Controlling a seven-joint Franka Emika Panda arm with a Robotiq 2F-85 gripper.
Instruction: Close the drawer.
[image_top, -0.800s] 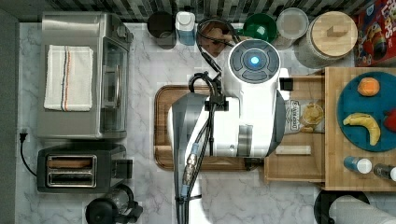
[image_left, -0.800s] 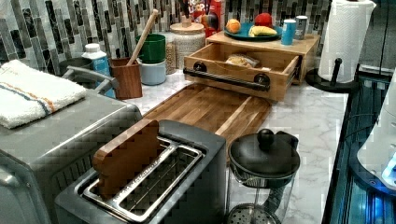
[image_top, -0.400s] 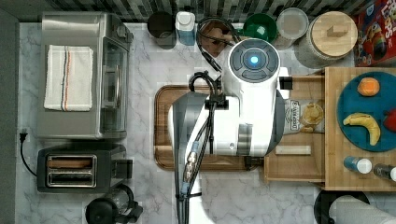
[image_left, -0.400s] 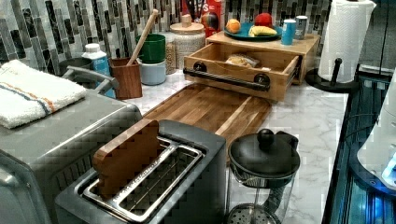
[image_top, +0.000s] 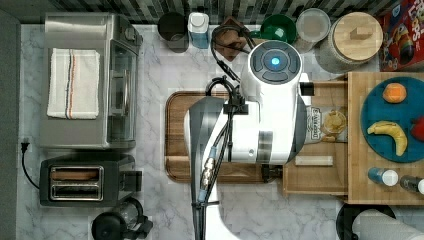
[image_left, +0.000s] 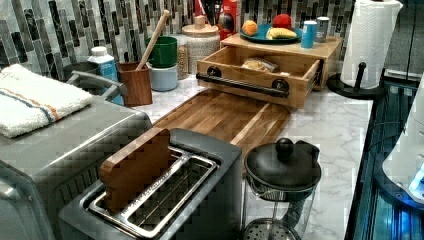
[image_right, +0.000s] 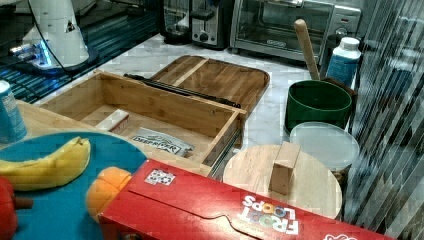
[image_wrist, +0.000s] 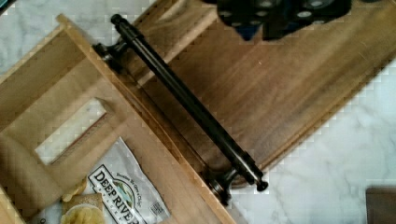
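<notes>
The white robot arm (image_top: 260, 125) hangs bent over the pulled-out light-wood drawer (image_left: 265, 67) and its long black bar handle (image_wrist: 187, 100) — whether the gripper's (image_wrist: 280, 14) fingers are spread, I cannot tell.

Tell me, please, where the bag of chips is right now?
The bag of chips lies inside the open drawer, near its back corner at the right view's right, beside a small wooden block.

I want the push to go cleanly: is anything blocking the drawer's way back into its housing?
Nothing visible does. The drawer stands pulled out; the chip bag and small block lie flat inside, below its walls. The cutting board lies in front, outside the path.
</notes>
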